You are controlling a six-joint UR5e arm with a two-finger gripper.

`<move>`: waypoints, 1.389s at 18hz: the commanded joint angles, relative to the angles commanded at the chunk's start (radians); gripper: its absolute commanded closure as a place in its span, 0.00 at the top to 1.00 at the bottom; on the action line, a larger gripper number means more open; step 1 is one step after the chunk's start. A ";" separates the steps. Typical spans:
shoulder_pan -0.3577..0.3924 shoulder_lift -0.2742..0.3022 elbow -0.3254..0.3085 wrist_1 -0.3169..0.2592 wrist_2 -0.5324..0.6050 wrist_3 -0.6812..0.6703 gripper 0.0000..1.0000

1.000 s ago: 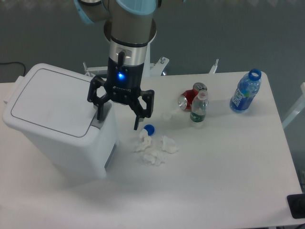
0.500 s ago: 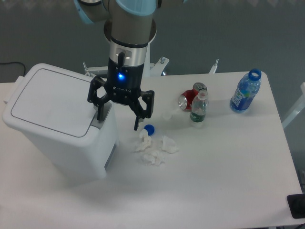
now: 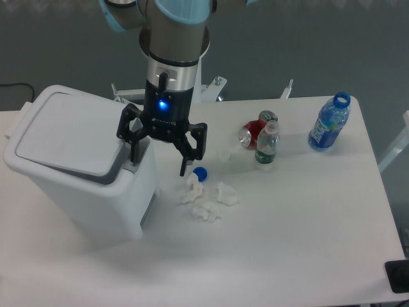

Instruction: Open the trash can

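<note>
Gripper (image 3: pixel 160 157), jaws spread, one finger on the trash can (image 3: pixel 77 169) tab: press straight down until lid clears.

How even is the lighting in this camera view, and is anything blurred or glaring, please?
Camera view: soft, even light; the trash can casts a faint shadow on the table; the gripper shows a small blue indicator glow; nothing is visibly blurred, no strong glare.
</note>
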 joint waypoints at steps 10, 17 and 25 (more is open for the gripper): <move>0.060 0.012 0.063 -0.005 -0.018 -0.003 1.00; 0.138 0.014 0.080 -0.003 -0.034 0.121 1.00; 0.166 -0.008 0.084 -0.002 0.135 0.366 1.00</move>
